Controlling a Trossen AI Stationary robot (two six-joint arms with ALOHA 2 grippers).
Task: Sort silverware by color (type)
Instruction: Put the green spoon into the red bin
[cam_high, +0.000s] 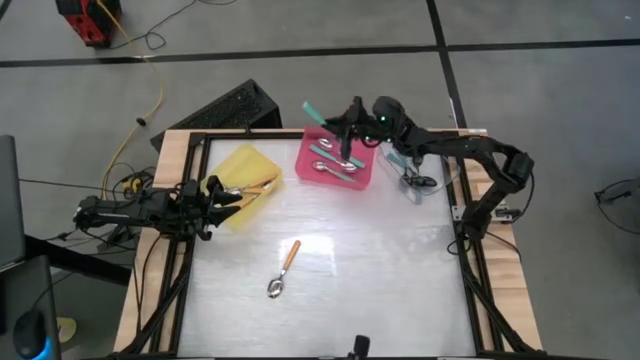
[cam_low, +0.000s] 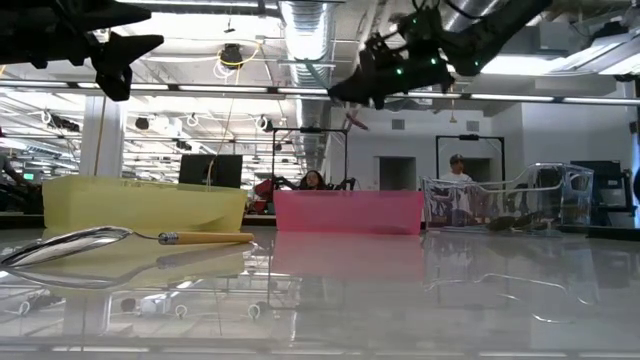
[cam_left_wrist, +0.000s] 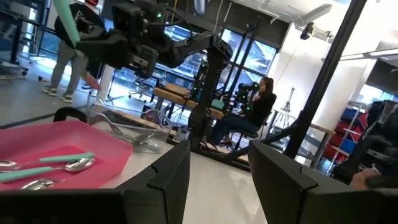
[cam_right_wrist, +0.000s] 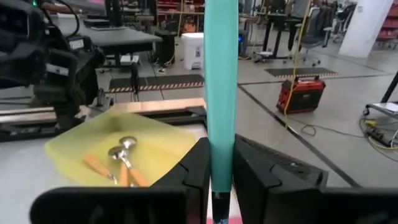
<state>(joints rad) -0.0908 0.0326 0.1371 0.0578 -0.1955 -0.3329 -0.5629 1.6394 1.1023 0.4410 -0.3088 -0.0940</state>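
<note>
Risk lies with the teal spoon (cam_right_wrist: 221, 93), pinched by its handle in the part-open jaws of the right gripper (cam_high: 347, 124) above the pink tray (cam_high: 368, 172): released tilted, it may, I think, bounce onto the tabletop (cam_high: 380, 270), while the left gripper (cam_high: 222, 194) waits part-open over the yellow tray (cam_high: 240, 160).

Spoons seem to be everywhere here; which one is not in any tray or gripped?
The orange-handled spoon with the shiny silver bowl lies alone on the bare tabletop; every other spoon sits in a tray or is held.

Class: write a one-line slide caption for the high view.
Right gripper holds a teal spoon over the pink tray; an orange spoon lies mid-table.
</note>
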